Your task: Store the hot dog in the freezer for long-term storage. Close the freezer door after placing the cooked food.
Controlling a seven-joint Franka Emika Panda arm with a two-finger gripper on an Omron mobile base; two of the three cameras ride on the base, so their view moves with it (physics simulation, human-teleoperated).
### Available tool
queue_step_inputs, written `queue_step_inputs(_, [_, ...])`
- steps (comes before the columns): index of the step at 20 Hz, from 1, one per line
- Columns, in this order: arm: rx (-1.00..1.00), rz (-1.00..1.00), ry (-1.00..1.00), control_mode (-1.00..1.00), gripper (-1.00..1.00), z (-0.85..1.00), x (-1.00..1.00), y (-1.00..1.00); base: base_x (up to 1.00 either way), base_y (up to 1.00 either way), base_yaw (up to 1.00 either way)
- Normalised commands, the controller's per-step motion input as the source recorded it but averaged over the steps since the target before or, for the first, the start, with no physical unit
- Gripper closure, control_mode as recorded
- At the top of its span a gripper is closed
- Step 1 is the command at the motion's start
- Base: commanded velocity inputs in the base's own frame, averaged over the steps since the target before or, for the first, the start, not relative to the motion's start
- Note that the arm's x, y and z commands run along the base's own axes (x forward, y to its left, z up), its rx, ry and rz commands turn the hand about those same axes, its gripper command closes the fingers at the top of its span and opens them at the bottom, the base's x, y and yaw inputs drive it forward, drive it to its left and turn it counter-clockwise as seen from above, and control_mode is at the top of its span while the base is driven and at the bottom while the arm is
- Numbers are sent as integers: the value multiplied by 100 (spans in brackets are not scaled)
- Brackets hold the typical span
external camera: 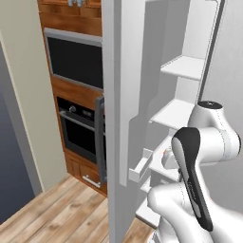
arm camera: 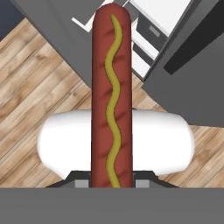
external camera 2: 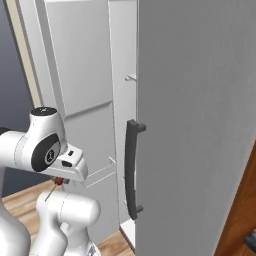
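ITEM 1 — Hot dog (arm camera: 111, 96). Reddish-brown sausage with a wavy yellow mustard line along its length. In the hand view it runs straight out from the claw toward the open fridge, over wooden floor (arm camera: 39, 78). In the right base view a small red tip (external camera 2: 59, 181) shows just beneath the hand. Location: in the claw, in the air, not yet inside any compartment.

ITEM 2 — Claw (arm camera: 111, 183). Jaws narrow, closed on the near end of the hot dog. The finger tips are visible on either side of the sausage. Nothing else is touched.

ITEM 3 — Freezer (external camera: 182, 66). Left section of the grey fridge, standing open; white shelves are visible inside in the left base view.

ITEM 4 — Freezer door (external camera: 118, 95). Swung open, white inner side facing the arm, with a small door bin low down and the dark bar handle at its outer edge.

ITEM 5 — Wall oven (external camera: 78, 126), set in wooden cabinetry beyond the door. Not part of the task.

STEP IN HAND (judged): carry stage, 1 of 3; the food is gripped and near the opening, placement and closing not yet done.

NEXT MOVE CALLS FOR (judged): reaching past the door edge, levelling the sausage over a white shelf, releasing, then withdrawing clear before pushing the door shut.
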Motion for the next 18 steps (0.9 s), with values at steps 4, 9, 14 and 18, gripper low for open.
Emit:
queue_step_inputs(4, [0,0,0,100,100,0,0,0,36,0,0])
queue_step_inputs(9, [0,0,0,100,100,0,0,0,31,0,-2])
queue_step_inputs(14, [0,0,0,100,100,0,0,0,22,-1,-12])
queue_step_inputs(18, [0,0,0,100,100,0,0,0,0,-3,-17])
